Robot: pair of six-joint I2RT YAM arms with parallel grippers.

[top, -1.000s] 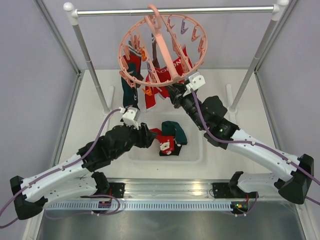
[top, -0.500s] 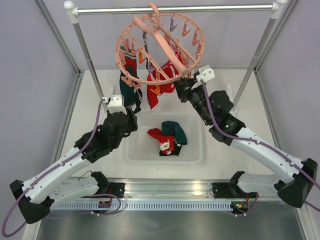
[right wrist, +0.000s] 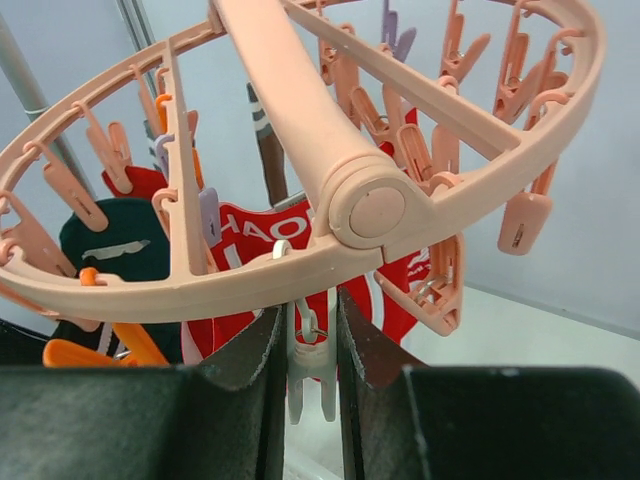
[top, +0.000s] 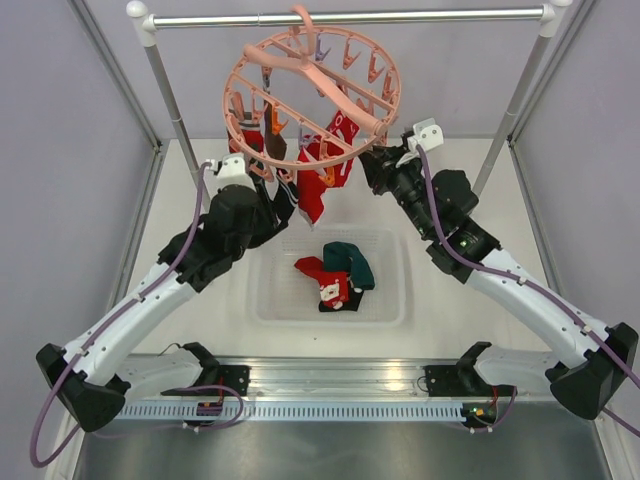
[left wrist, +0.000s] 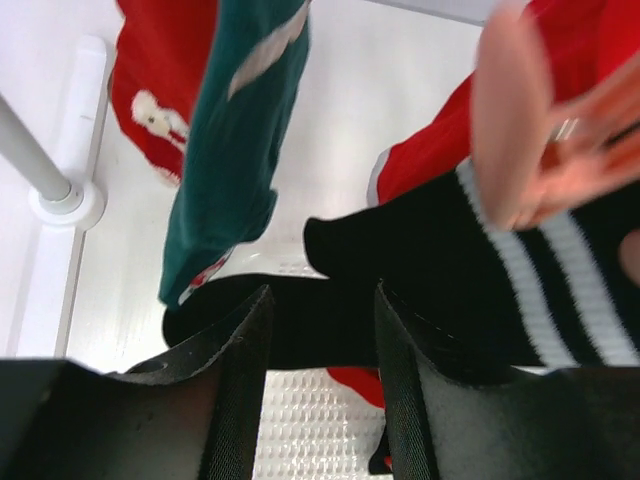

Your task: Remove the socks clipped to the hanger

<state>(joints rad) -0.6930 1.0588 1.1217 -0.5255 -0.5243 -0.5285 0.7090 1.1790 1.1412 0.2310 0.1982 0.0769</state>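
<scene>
The salmon-pink hanger (top: 345,100) hangs tilted from the grey rail, with socks clipped under it. In the left wrist view a black sock with white stripes (left wrist: 430,270) lies across the tips of my left gripper (left wrist: 322,300), which is open, with the sock's lower end between the fingertips. Beside it hang a dark teal sock (left wrist: 235,160) and a red sock (left wrist: 160,70). My right gripper (right wrist: 308,305) is shut on a white clip (right wrist: 310,370) that dangles under the hanger's ring (right wrist: 370,215). In the top view my left gripper (top: 264,207) is under the ring's left side and my right gripper (top: 368,165) under its right side.
A white bin (top: 270,300) sits on the table below the hanger, holding red and teal socks (top: 335,275). The grey rail (top: 350,17) rests on two slanted posts. A post foot (left wrist: 65,200) stands left of the hanging socks. Grey walls close in both sides.
My left arm has risen from over the bin's left part up to the hanging socks. The right gripper has moved up and right at the ring, and the hanger has tilted and shifted left.
</scene>
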